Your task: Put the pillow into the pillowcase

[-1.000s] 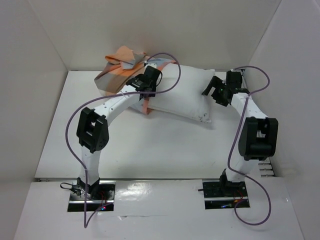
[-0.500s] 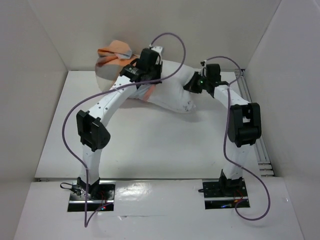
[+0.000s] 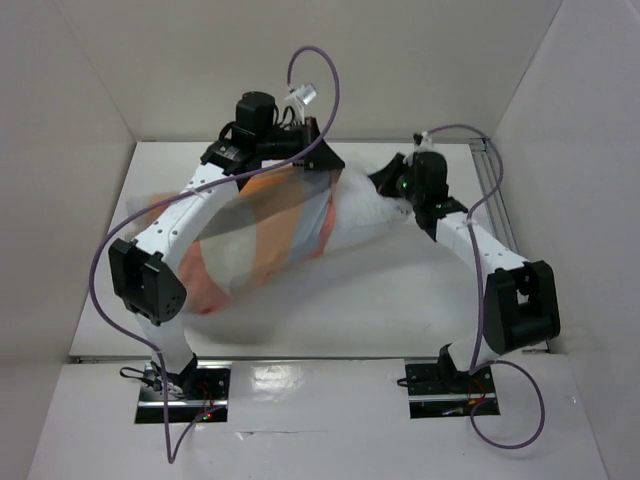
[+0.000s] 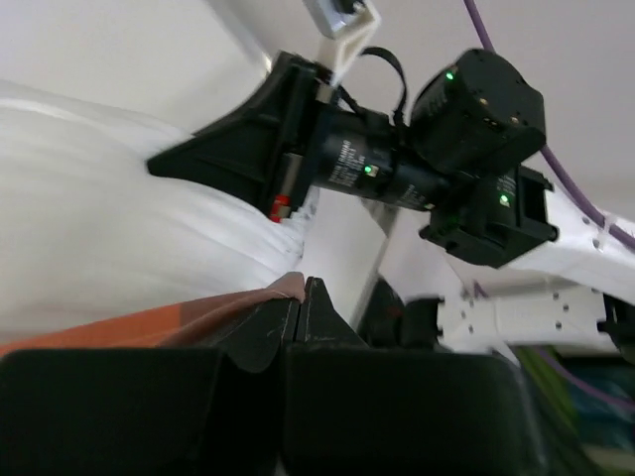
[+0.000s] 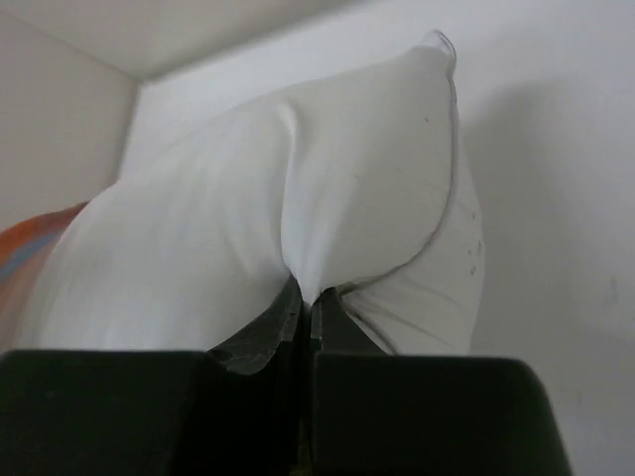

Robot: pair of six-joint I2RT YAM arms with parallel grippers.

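The checked orange, grey and cream pillowcase (image 3: 262,232) hangs blurred from my left gripper (image 3: 328,166), spreading down and to the near left over the left part of the white pillow (image 3: 365,212). Whether the pillow is inside it I cannot tell. In the left wrist view my left gripper (image 4: 301,288) is shut on an orange edge of the pillowcase (image 4: 129,322), with the pillow (image 4: 99,218) behind it. My right gripper (image 3: 386,180) holds the pillow's right end. Seen from the right wrist, that gripper (image 5: 310,299) is shut on a pinched fold of the pillow (image 5: 298,188).
White walls close in the table (image 3: 400,310) at the back and on both sides. A metal rail (image 3: 497,190) runs along the right wall. Purple cables (image 3: 310,60) loop above both arms. My right gripper's body (image 4: 258,139) sits close in front of the left wrist camera.
Both grippers have shut, the left on the pillowcase and the right on the pillow. The left arm has lifted and swung the pillowcase out over the pillow's left part. The pillow has shifted left.
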